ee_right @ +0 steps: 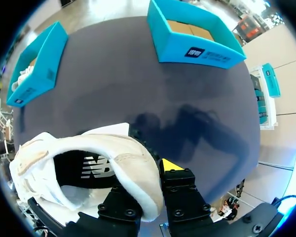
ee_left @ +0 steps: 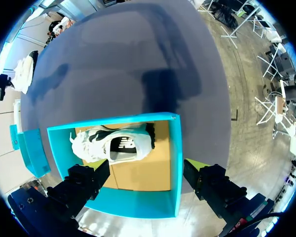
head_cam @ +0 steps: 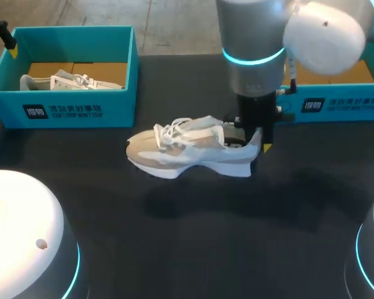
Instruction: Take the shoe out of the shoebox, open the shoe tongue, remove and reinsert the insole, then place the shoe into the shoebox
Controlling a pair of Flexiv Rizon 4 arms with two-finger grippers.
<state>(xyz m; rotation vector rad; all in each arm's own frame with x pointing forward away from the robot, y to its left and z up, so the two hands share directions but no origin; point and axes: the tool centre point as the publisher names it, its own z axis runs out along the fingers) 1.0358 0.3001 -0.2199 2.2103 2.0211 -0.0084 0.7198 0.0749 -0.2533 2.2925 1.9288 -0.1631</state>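
Evidently, the white-and-beige lace-up sneaker (head_cam: 190,149), pinched mid-table at its heel by the right gripper (ee_right: 148,182), was best braced firmly before its tongue was lifted by the spread-fingered left gripper (ee_left: 148,180) above the far-left teal shoebox (ee_left: 138,207).

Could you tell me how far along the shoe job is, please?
Done: the shoe is out of the box. In hand: the right gripper pinches its heel; the insole sits inside, so I cannot tell whether it was ever removed. To do: return the shoe to the box. The left gripper hangs open over a second shoe.
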